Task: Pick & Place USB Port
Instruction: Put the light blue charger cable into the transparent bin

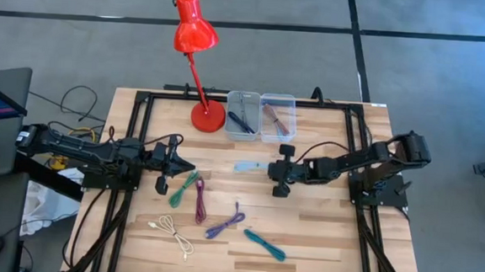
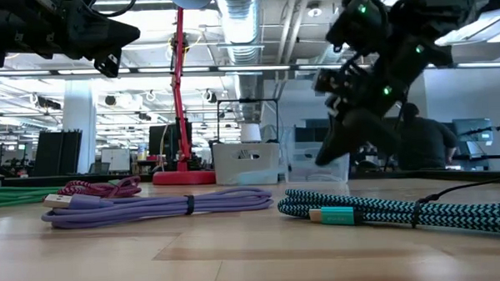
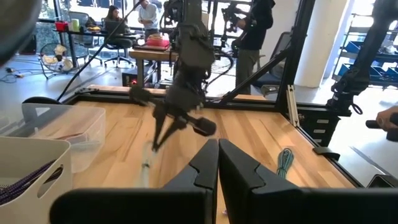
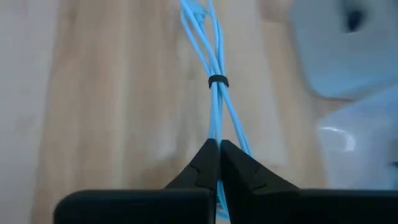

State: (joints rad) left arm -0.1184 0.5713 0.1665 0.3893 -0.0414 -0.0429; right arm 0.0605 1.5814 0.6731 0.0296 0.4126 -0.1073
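Observation:
A light blue cable (image 1: 247, 165), bundled with a black tie (image 4: 217, 81), lies mid-table in front of two clear bins (image 1: 260, 116). My right gripper (image 1: 268, 166) is at its right end, shut on it; in the right wrist view the gripper (image 4: 218, 149) closes over the strands. My left gripper (image 1: 187, 165) hovers shut and empty over the table's left half, above the green cable (image 1: 185, 187); its own view shows the shut gripper (image 3: 218, 152). Each bin holds a cable. My right gripper pinches the light blue cable between its two fingers at the bundle's right end (image 4: 219, 134), just short of the black tie. The fingers slant down from the table's right and lie along the cable. The rest of the bundle (image 1: 242, 165) stretches toward the table's left.
A red desk lamp (image 1: 200, 108) stands left of the bins. Green, maroon (image 1: 200, 203), purple (image 1: 224, 223), teal (image 1: 265, 244) and white (image 1: 173, 231) cables lie on the near half of the table. People are in the room beyond the table.

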